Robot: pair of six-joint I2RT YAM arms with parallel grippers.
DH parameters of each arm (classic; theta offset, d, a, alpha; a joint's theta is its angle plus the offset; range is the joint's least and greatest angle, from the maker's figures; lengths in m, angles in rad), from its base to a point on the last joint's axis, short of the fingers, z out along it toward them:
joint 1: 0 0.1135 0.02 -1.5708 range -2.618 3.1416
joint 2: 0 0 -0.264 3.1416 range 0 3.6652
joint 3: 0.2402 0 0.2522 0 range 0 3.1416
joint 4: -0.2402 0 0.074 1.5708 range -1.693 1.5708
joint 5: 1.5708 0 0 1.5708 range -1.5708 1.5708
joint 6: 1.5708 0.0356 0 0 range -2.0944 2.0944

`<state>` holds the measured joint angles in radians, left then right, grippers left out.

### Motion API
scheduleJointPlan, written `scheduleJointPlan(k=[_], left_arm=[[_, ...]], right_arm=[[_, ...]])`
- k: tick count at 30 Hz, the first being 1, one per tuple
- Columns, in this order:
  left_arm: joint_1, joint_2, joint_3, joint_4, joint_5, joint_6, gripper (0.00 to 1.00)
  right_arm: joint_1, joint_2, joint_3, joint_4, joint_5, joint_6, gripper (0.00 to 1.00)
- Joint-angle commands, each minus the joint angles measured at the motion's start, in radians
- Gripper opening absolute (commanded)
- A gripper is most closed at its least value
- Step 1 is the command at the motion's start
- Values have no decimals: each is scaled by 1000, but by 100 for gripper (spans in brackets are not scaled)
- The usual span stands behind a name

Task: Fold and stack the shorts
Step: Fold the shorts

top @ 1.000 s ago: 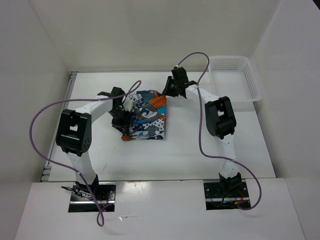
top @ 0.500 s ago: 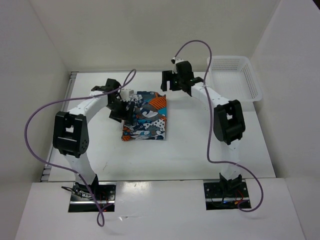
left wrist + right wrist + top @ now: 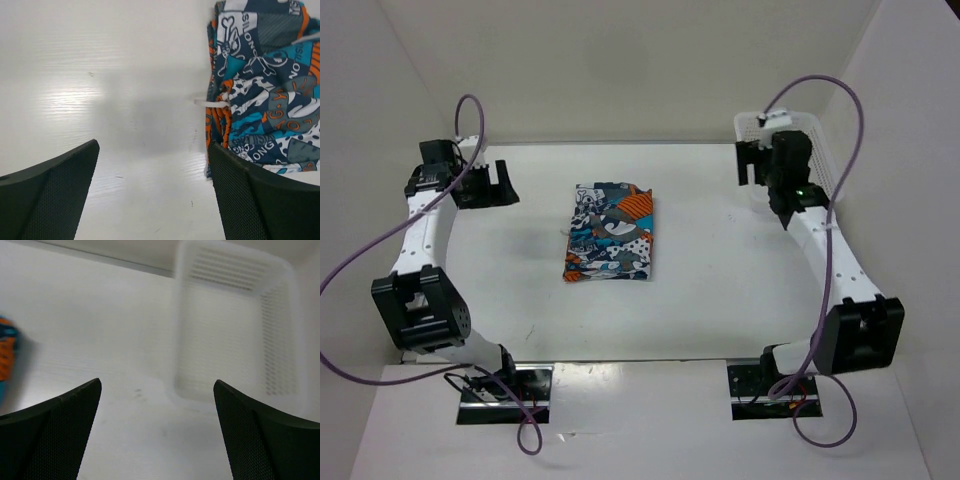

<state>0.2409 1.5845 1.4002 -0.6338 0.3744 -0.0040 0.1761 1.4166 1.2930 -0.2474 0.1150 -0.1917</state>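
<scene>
Both open and holding nothing, our left gripper (image 3: 490, 188) and right gripper (image 3: 752, 165) sit well apart from the shorts (image 3: 610, 235). We think we mustn't bump that fold.

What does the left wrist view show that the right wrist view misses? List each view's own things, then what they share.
Only the left wrist view shows the folded shorts up close, with their skull print clear and a white drawstring poking out of their edge. Only the right wrist view shows the white mesh basket. Both show the white table and an open, empty hand: the left hand in one, the right hand in the other. The right wrist view also catches a blurred orange and teal sliver of the shorts at its left edge.
</scene>
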Motion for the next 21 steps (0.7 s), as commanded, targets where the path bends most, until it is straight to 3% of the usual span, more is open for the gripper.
scheduleJointPlan(k=[1,8,15,21], left_arm=[[23,-84,-36,66,-12,4,97],[78,-207,-176,155,-126,4,100],[78,-281,-251,224,-373,4,100],[78,-328,-290,224,-382,4,100]], right_arm=[[-101,-131,-84,94,75,-60,97],[-167,-301,-256,115,52,-29,97],[-176,-409,-359,115,32,-29,99],[-176,-456,-403,115,0,-29,99]])
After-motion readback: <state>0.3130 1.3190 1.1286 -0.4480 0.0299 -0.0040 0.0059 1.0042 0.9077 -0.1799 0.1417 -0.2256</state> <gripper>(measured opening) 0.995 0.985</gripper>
